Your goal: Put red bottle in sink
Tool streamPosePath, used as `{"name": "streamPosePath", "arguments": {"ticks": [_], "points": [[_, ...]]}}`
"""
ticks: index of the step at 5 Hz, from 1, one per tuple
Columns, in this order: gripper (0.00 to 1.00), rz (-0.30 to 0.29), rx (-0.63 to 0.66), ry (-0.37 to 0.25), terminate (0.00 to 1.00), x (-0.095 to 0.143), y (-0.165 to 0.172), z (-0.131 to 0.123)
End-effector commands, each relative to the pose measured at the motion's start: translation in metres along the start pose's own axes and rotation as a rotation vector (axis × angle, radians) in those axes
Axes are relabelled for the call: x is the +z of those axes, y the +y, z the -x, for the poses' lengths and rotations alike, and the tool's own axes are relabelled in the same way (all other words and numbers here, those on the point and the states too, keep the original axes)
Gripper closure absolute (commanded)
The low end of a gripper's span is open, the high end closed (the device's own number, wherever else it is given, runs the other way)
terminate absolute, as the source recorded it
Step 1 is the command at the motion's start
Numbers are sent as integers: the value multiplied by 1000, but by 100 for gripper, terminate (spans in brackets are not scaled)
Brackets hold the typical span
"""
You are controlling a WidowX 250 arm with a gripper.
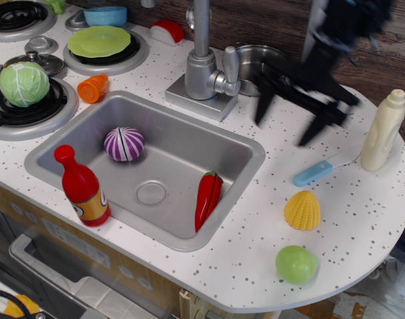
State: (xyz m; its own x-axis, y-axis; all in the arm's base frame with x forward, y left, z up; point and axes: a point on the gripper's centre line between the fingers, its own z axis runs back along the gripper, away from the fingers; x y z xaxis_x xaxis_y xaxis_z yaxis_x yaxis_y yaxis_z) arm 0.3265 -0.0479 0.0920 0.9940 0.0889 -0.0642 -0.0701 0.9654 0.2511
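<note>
The red bottle (83, 187) stands upright on the sink's front left rim, yellow-orange label facing right. The sink (89, 109) is a steel basin set in the speckled white counter. It holds a purple onion (123, 143) and a red chili pepper (208, 197). My black gripper (282, 131) is blurred by motion above the counter, right of the faucet and in front of the steel pot. Its two fingers point down and stand wide apart, open and empty. It is far right of the bottle.
A faucet (202, 66) stands behind the sink. A steel pot (252, 63) sits behind the gripper. A cream bottle (382, 131), blue-handled knife (315, 172), corn (302, 210) and green fruit (296, 264) lie at right. Cabbage (23, 84), carrot (93, 88) and stove burners at left.
</note>
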Motion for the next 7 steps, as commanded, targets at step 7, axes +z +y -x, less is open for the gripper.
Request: {"name": "streamPosePath", "arguments": {"ticks": [7], "points": [[0,-68,-217,-275,0,-23,136,129]]}}
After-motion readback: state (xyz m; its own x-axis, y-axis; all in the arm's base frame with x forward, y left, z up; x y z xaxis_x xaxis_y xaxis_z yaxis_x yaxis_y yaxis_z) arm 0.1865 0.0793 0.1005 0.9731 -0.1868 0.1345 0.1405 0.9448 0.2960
